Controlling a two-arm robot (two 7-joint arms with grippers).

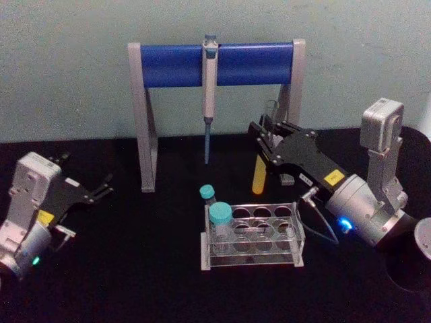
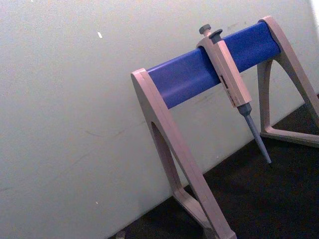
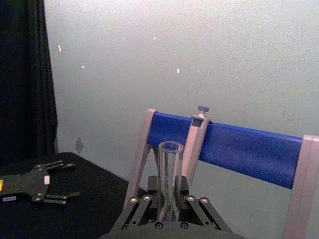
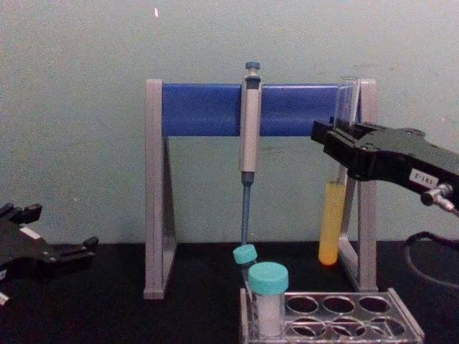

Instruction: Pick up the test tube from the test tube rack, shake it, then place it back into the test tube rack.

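One test tube (image 1: 258, 179) of yellow liquid hangs upright, clamped in the right gripper (image 1: 267, 144), above and behind the rack (image 1: 293, 229). This looks like the shaking step, and the return calls for lowering it straight into an empty hole. Left gripper (image 1: 101, 189) rests well apart, fingers spread. Chest view cuts off the rack's front.

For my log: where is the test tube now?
Chest view, right side: the test tube hangs upright in the right gripper, before the right leg of the pipette stand.

Our left claw (image 1: 102, 187) and right claw (image 1: 268, 134) are black linkages with yellow labels (image 1: 333, 177) on silver wrists (image 1: 357, 202).
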